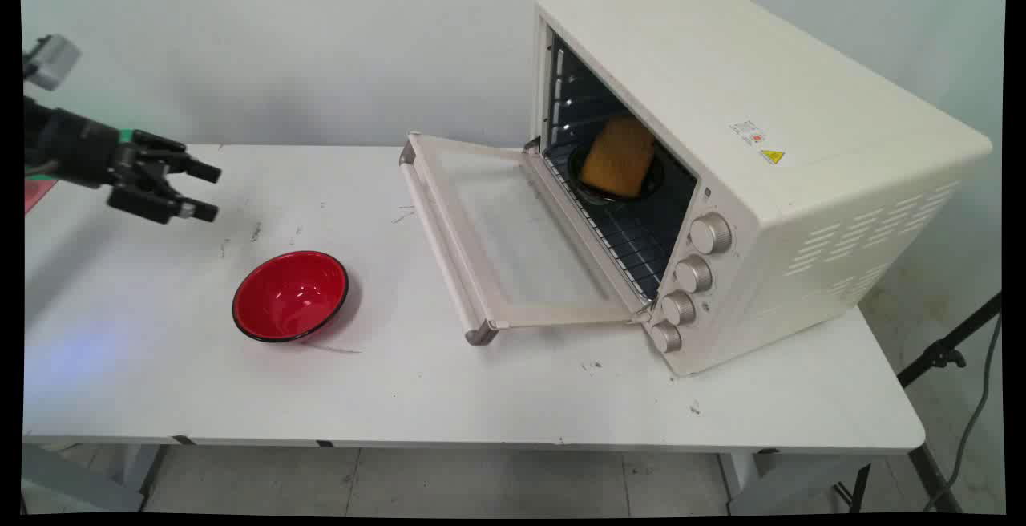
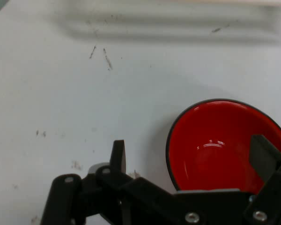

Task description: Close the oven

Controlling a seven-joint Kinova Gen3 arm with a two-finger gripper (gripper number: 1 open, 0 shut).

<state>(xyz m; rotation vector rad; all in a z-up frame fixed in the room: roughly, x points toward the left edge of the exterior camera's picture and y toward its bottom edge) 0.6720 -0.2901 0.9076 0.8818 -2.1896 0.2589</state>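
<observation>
Gripper (image 1: 204,189): black, two fingers spread wide apart, holding nothing; hovers above the table (image 1: 481,398) near its left edge.
Bowl (image 1: 290,296): round, glossy red inside, dark rim, empty; stands toward the table's left front, nearest the gripper.
Toaster oven (image 1: 801,149): cream, boxy, four metal knobs; right half of table; glass door (image 1: 513,237) folded down flat.
Inside, on wire rack: dark round dish (image 1: 653,181) holding an orange-brown bread-like block (image 1: 619,155).

One glossy red bowl with a black rim (image 1: 290,296) (image 2: 225,143), one cream-white toaster oven (image 1: 745,165) at 3 o'clock, four silver knobs (image 1: 710,233) and one golden-brown bread slice (image 1: 618,156) are counted.
</observation>
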